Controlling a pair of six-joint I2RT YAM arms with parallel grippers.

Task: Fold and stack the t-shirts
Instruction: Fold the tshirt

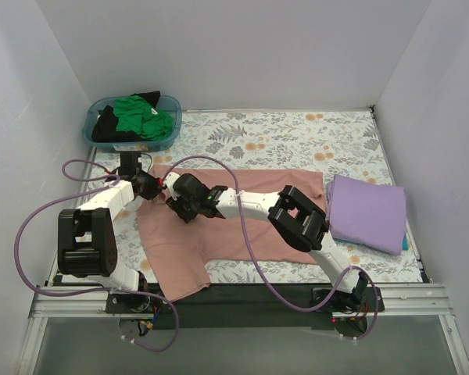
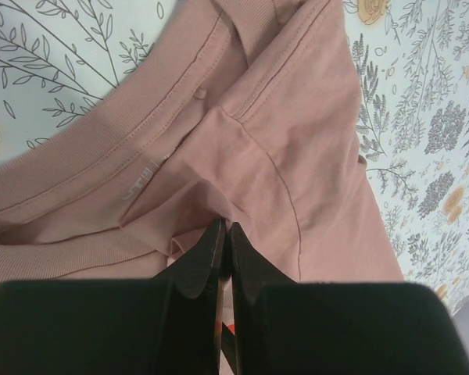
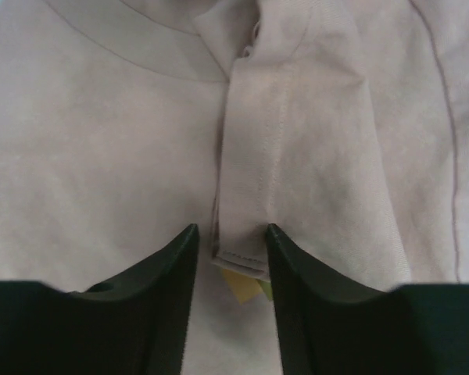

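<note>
The dusty pink t-shirt [image 1: 184,254] lies spread out under both grippers. It is soft, matte knit with a ribbed collar band [image 2: 86,148] and double stitching along the seams. The left gripper [image 2: 223,228] has its black, tapered fingers pressed together on a raised fold of this cloth. The collar curves just ahead of them and to their left. The right gripper [image 3: 230,234] stands with its fingers apart, astride a narrow folded strip [image 3: 246,180] of the same shirt. That strip has a stitched hem, and a small yellowish tag [image 3: 238,287] shows below it.

Well to the right of the right gripper, a lavender t-shirt [image 1: 367,212] lies folded into a flat rectangle. Beyond the left gripper, a teal plastic basket [image 1: 172,102] holds crumpled green [image 1: 144,117] and black [image 1: 105,126] tees. A floral table cloth [image 1: 297,141] lies under everything.
</note>
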